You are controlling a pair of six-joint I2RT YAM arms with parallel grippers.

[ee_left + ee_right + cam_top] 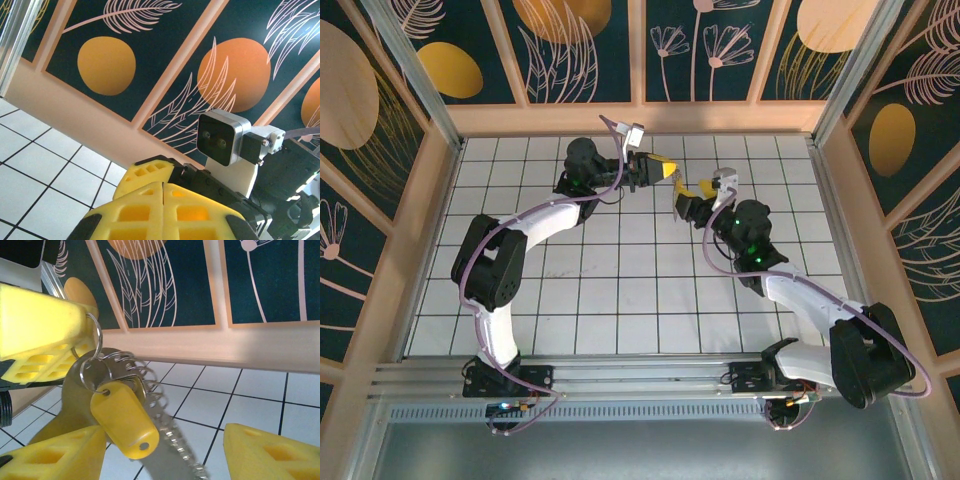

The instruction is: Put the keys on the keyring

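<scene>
ok so both arms meet up over the bench point(620, 290), near the middle of its far edge, tips almost nose to nose. The left claw point(665, 170) is pinched fully closed, and from the right wrist cam you can see it's clamped on the keyring point(96, 335), a thin wire loop sticking out from between its yellow fingers point(40, 335). So the ring is up in the air, not lying on the bench.

The keys point(125, 422) dangle off that loop: a chunky yellow piece with a small hole at its low end, and a toothed silver blade point(170, 452) running down behind it. Honestly can't tell if the blade and the yellow bit are one key or two, it's all bunched up with a coil of wire point(135, 367).

The right claw point(687, 193) is spread wide and holding nothing, with the bunch hanging just above the gap between its fingers.
</scene>
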